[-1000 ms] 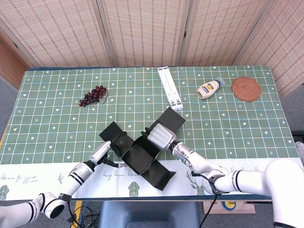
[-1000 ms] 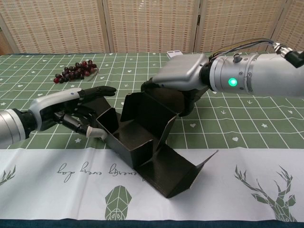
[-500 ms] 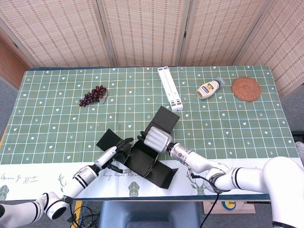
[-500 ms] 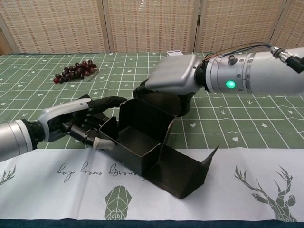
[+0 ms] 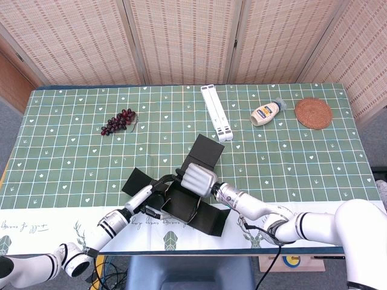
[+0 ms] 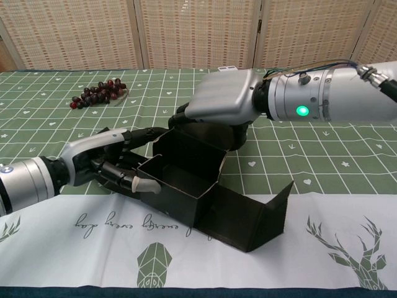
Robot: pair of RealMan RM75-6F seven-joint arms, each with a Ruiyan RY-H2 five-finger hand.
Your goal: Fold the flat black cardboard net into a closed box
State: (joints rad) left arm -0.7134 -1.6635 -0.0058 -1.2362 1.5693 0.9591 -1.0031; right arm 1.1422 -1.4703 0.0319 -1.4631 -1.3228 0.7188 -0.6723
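Fingers of the left hand curl against the left wall of the half-folded black cardboard box, pressing it from outside; whether they truly grip the wall or only touch it cannot be told. Across from them, the right hand rests on top of the box's far side, its fingers folded down over the back wall and mostly hidden, so how firm that hold is also cannot be told.

The box sits near the front edge of the tabletop, between the two hands. Its middle section already stands as an open-topped tray. One long flap lies toward the robot and to its right, with its end panel turned upward. In the head view, another flap sticks out on the far side, behind the right hand.

The near flap lies closer to the right hand than the left. Folding it up and over the tray looks like the next step, while the left hand braces the opposite wall.
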